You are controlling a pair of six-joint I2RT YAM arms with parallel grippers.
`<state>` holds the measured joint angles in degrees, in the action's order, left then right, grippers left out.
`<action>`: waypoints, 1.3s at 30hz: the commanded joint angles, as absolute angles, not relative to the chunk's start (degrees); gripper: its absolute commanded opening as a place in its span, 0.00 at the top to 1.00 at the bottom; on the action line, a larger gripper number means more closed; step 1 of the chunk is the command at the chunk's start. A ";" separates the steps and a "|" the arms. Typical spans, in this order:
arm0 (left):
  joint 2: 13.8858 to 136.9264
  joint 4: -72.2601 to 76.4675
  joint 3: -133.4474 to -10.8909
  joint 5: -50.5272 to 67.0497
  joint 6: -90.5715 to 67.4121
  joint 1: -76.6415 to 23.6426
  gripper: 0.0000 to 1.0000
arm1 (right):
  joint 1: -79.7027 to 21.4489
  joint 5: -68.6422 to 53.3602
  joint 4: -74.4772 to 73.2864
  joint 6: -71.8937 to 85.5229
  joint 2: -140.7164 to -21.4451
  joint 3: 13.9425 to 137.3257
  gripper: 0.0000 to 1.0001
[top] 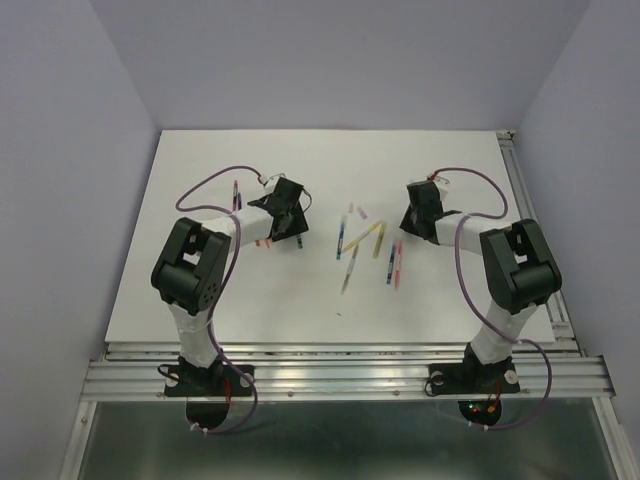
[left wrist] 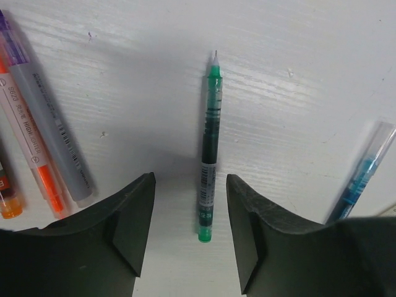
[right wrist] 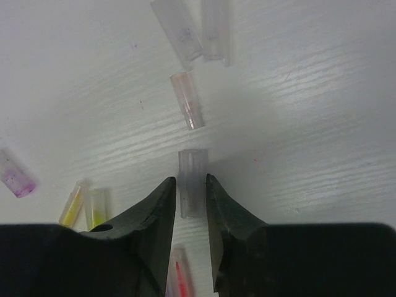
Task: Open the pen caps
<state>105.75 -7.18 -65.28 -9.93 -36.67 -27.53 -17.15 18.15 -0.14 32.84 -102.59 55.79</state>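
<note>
My left gripper [left wrist: 190,185] is open low over the table, also seen in the top view [top: 288,218]. Its jaws straddle the rear end of a green pen [left wrist: 209,154] that lies flat with its fine tip bare. My right gripper [right wrist: 192,185] is partly open around a clear pen cap [right wrist: 192,167], which sticks out past the fingertips just above the table. The gripper also shows in the top view [top: 418,205]. Loose caps lie ahead of it: two clear ones [right wrist: 179,28], a pinkish one [right wrist: 187,99], a purple-stained one [right wrist: 15,174] and yellow ones [right wrist: 73,203].
A grey highlighter [left wrist: 52,130] and an orange one [left wrist: 31,148] lie left of the left gripper, and a blue pen [left wrist: 362,173] lies to its right. Several pens [top: 380,240] lie scattered mid-table between the arms. A red pen tip [right wrist: 180,272] shows under the right jaws.
</note>
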 commanded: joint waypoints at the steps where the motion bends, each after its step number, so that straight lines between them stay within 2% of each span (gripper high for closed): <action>1: 99.59 -9.23 -64.69 -10.02 -35.42 -27.86 0.37 | -16.70 18.20 -3.77 33.57 -98.88 57.31 0.64; 3: 97.92 -9.14 -64.34 -9.84 -35.24 -28.39 0.30 | -16.70 17.84 -4.39 33.57 -96.34 56.78 0.59; 5: 95.47 -9.14 -63.81 -9.67 -35.16 -29.61 0.25 | -16.70 17.84 -4.83 33.66 -94.23 55.82 0.50; 6: 94.67 -9.05 -63.55 -9.67 -34.98 -30.05 0.20 | -16.61 17.84 -5.09 33.58 -92.22 55.46 0.45; 11: 91.93 -8.61 -64.33 -9.49 -33.49 -33.92 0.08 | -16.70 15.83 -5.45 33.84 -85.09 52.30 0.30; 12: 92.02 -8.53 -65.03 -9.41 -33.40 -35.32 0.06 | -16.70 13.99 -5.28 33.92 -82.64 50.90 0.14; 13: 92.28 -8.44 -65.47 -9.49 -33.14 -35.94 0.04 | -16.61 13.10 -5.27 33.93 -81.49 50.28 0.03; 14: 93.07 -8.52 -66.00 -9.75 -32.53 -36.56 0.03 | -16.70 12.40 -5.19 34.36 -80.17 49.49 0.00; 24: 104.93 -8.88 -76.10 -7.12 -29.36 -39.46 0.03 | -16.70 5.81 -6.33 35.25 -64.35 39.91 0.00; 29: 111.70 -11.86 -82.96 -8.00 -26.46 -41.04 0.12 | -16.61 5.54 -7.64 35.60 -59.24 36.66 0.00; 36: 117.59 -15.03 -87.27 -9.93 -26.28 -41.31 0.32 | -16.61 4.83 -8.44 35.51 -54.94 35.86 0.00; 39: 119.35 -15.55 -88.06 -10.11 -26.10 -41.40 0.36 | -16.61 4.83 -8.70 35.24 -54.49 35.60 0.00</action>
<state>118.39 -13.39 -84.97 -8.51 -27.46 -41.23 -16.93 5.54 -8.99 35.59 -55.86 37.39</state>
